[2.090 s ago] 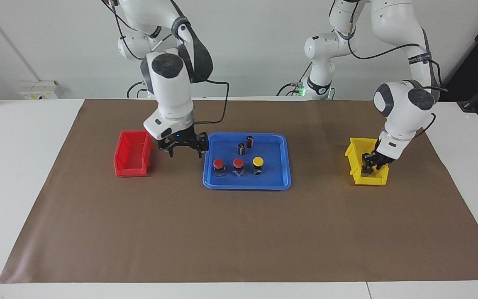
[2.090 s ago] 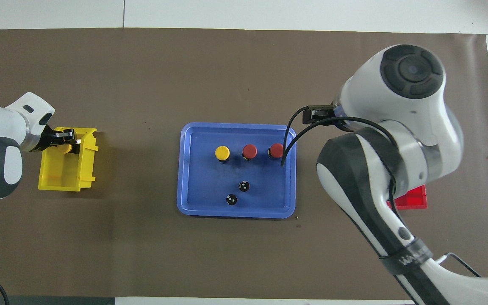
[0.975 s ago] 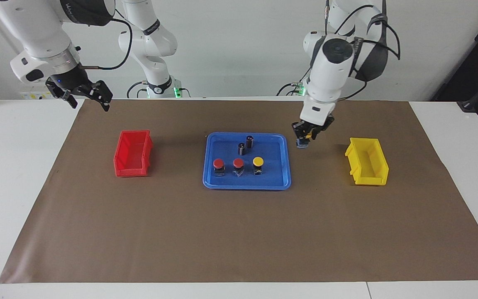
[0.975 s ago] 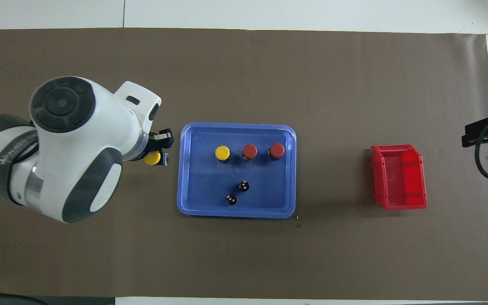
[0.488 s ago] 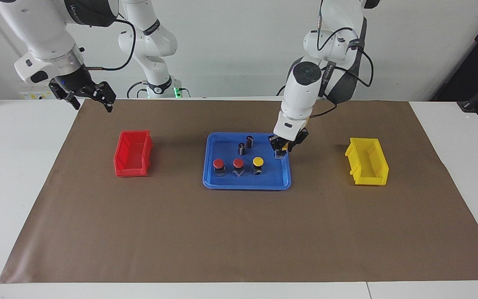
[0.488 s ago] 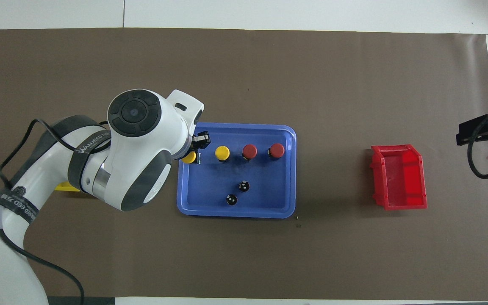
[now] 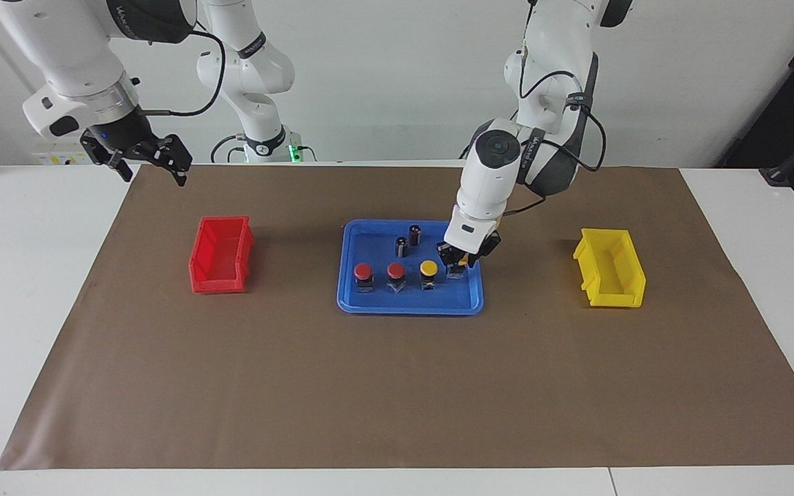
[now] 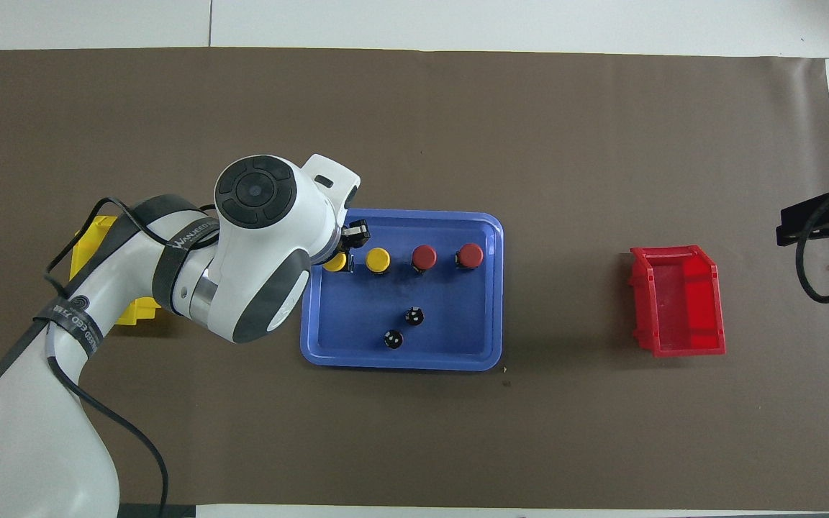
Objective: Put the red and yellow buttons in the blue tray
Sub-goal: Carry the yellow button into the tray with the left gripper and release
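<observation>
Yellow on the cap, black on the body: found the fourth button [image 7: 457, 273] clenched in the left hand [image 7: 457, 267], upright, cap up, low over the blue tray [image 7: 411, 311] at its corner toward the left arm's end. Could not tell contact with the tray floor from a hover just above it.

Placed it just beside the seated yellow button [image 7: 429, 267], on the side toward the left arm, in line with the middle red button [image 7: 395, 271] and the end red button [image 7: 363, 271] standing farther along toward the right arm's end. Judged that line of caps the deciding relation. Saw bare tray floor straight below the hand, the tray's rim near on one side and the seated yellow cap near on the other, so little room either way for spreading fingers. Reckoned a plain lowering and release enough, with no sideways travel.

Noted the two dark cylinders [image 7: 402, 246] nearer to the robots within the same tray, apart from the hand. Saw the yellow bin [image 7: 611, 269] toward the left arm's end of the surface [image 7: 25, 275] and the red bin [image 7: 221, 255] toward the right arm's end, both well apart from the tray. Found the right hand [image 7: 149, 165] released, grasping nothing, waiting high over the edge of the brown paper [image 7: 397, 386] at the right arm's end.
</observation>
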You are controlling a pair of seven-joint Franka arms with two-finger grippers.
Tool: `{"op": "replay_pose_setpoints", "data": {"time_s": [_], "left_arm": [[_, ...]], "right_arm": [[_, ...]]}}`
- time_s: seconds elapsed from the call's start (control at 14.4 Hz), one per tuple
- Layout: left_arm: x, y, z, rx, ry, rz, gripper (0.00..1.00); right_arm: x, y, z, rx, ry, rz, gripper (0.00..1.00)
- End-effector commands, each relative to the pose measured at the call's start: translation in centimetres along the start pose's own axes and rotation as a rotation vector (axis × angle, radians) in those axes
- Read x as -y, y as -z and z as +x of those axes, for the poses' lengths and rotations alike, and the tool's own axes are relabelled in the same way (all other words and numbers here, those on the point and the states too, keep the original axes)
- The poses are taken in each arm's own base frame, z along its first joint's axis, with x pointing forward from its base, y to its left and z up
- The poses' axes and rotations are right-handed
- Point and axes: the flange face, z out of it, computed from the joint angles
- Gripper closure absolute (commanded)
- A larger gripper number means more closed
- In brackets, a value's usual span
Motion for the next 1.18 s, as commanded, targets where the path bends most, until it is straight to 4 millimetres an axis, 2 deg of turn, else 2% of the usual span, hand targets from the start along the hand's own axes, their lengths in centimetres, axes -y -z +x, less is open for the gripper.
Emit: {"op": "replay_pose_setpoints", "data": {"time_s": [0.0,0.14,0.35,0.42,0.63,0.7,1.11], "left_arm": [[-0.8,-0.9,0.3,-0.005,0.018,-0.014,0.98],[-0.9,-1.7,0.4,0.001,0.018,-0.008,0.98],[-0.8,-1.8,0.5,-0.004,0.018,-0.011,0.98],[-0.9,-1.8,0.6,-0.005,0.018,-0.012,0.92],[-0.9,-1.8,0.6,-0.005,0.018,-0.012,0.61],[-0.8,-1.8,0.5,-0.004,0.018,-0.011,0.58],[-0.6,-2.6,0.2,-0.004,0.017,-0.002,0.57]], "right_arm": [[0.0,0.2,0.4,-0.005,0.007,0.016,0.00],[0.1,0.3,0.4,-0.006,0.008,0.016,0.00],[0.0,0.2,0.4,-0.005,0.007,0.016,0.00],[0.0,0.2,0.4,-0.005,0.007,0.016,0.00],[0.1,0.2,0.3,-0.005,0.010,0.017,0.00],[0.2,0.2,0.3,-0.003,0.011,0.017,0.00],[0.1,0.2,0.3,-0.003,0.010,0.017,0.00]]}}
